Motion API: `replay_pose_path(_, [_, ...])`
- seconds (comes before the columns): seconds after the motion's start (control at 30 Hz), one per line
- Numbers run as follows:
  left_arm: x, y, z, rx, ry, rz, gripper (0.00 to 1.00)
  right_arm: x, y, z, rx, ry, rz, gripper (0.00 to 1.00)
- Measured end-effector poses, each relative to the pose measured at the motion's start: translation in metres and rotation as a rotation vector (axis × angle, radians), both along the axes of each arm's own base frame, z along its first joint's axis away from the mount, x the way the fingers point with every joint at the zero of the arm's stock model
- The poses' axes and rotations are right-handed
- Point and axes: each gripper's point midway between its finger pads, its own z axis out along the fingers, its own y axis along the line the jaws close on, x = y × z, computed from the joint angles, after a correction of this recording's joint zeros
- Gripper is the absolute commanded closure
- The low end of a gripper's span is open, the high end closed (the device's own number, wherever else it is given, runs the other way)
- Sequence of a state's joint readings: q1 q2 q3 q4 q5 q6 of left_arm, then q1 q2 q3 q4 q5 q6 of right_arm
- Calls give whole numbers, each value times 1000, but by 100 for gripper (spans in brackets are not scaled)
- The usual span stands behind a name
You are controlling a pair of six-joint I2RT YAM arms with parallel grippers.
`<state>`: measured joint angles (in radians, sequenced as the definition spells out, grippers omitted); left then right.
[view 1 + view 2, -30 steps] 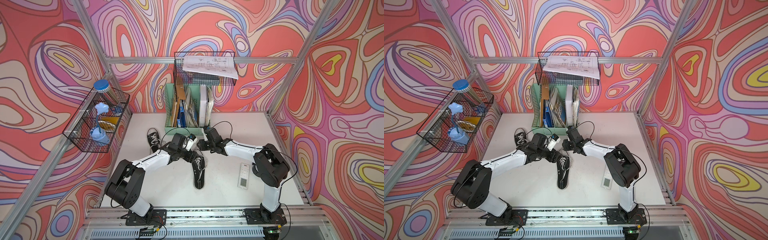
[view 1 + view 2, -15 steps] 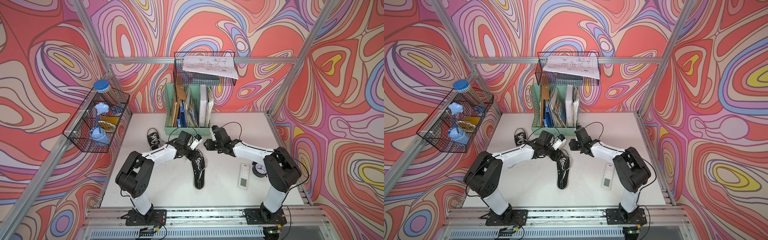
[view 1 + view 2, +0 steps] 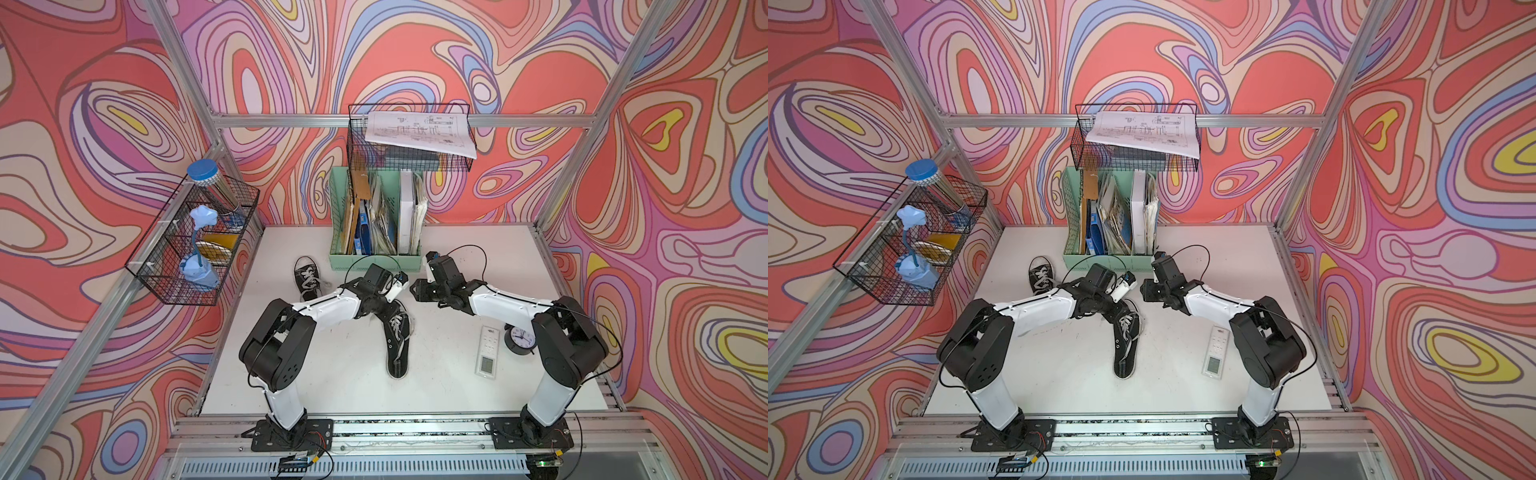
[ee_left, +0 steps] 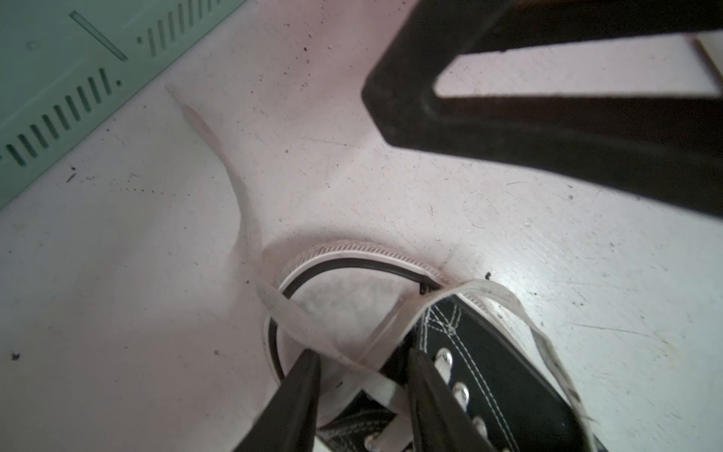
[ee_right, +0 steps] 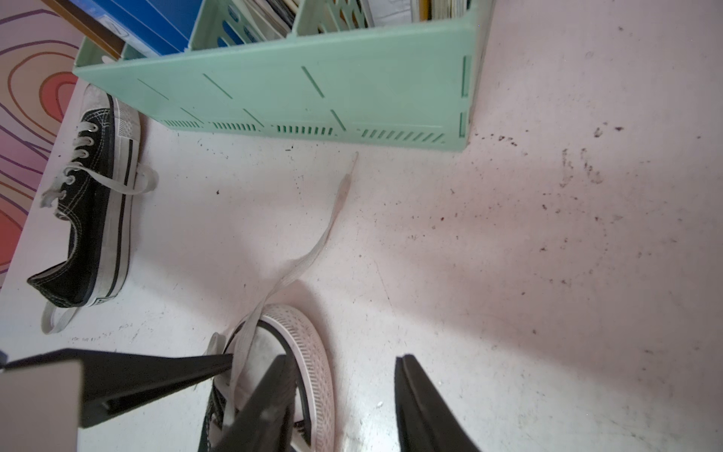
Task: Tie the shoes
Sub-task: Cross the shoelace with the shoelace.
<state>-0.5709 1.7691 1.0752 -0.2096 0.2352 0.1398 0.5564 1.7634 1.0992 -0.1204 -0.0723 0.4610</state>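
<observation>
Black canvas low-top sneakers [image 3: 1126,340] with white laces and white sole trim were found on the white counter [image 3: 332,386]. The middle sneaker [image 3: 397,336] was laid with its toe toward the mint-green plastic file holder [image 5: 313,90]. The second sneaker [image 3: 307,279] was set well apart, left of the file holder, with its laces untied.

The left tool [image 4: 360,368] was held low over the middle sneaker's lacing with its jaws spread. A crossing of the flat white lace [image 4: 242,203] was seen lying in the gap between its fingers [image 4: 301,391], not pinched. One loose end of that lace was trailed past the toe and across the counter toward the file holder.

The right tool [image 5: 344,368] was held just beyond the toe, jaws spread and nothing gripped. One finger was seen above the toe's rim, the other above bare counter. Whether that finger touched the rubber could not be told.
</observation>
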Motion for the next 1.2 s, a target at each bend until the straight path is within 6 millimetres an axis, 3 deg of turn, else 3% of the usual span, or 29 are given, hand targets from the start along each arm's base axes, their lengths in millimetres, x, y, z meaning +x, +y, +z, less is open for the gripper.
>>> replay_pose_path(0.23, [0,-2,0,1,-10,-1,80,1,-2,6,5,-12,-1,57])
replay_pose_path(0.5, [-5,0,0,1,-8,1,84,2,-5,6,-2,-11,-1,58])
replay_pose_path(0.67, [-10,2,1,-1,-5,4,100,1,-4,6,1,-10,4,58])
replay_pose_path(1.0, [-26,10,18,-20,51,53,100,-20,-6,23,19,-72,100,60])
replay_pose_path(1.2, [-42,10,45,-104,94,97,100,-44,1,34,83,-136,221,67])
